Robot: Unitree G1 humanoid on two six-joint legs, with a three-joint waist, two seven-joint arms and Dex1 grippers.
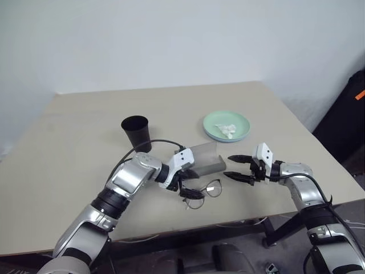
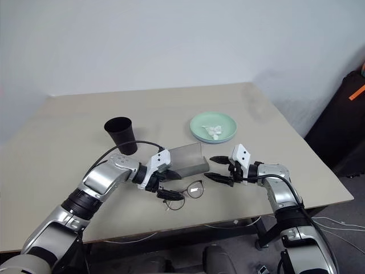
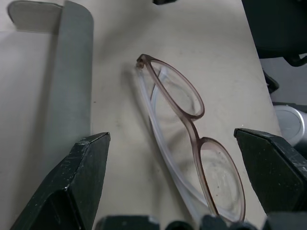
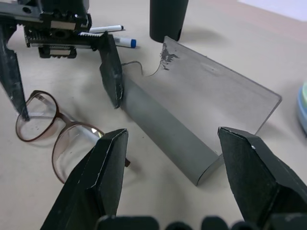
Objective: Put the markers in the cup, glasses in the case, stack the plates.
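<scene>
Pincers spread wide over glasses and case

Bench (image 1: 74,188) surface of pale beige is seen carrying every item. Two plates (image 1: 227,126) are stacked at the far right, mint green on light blue, with a crumpled white tissue (image 1: 227,131) lying on top. The black cup (image 1: 136,132) is stood upright near the middle. The grey case (image 1: 206,159) is laid open toward the near edge, its lid raised. The glasses (image 1: 204,192) are laid folded on the bench just in front of the case. Two markers (image 4: 109,35) are seen lying by the cup's foot. The left pincer (image 1: 191,191) is held wide open directly above the glasses, gripping nothing. The right pincer (image 1: 239,168) is held open beside the case's right end, empty.
</scene>
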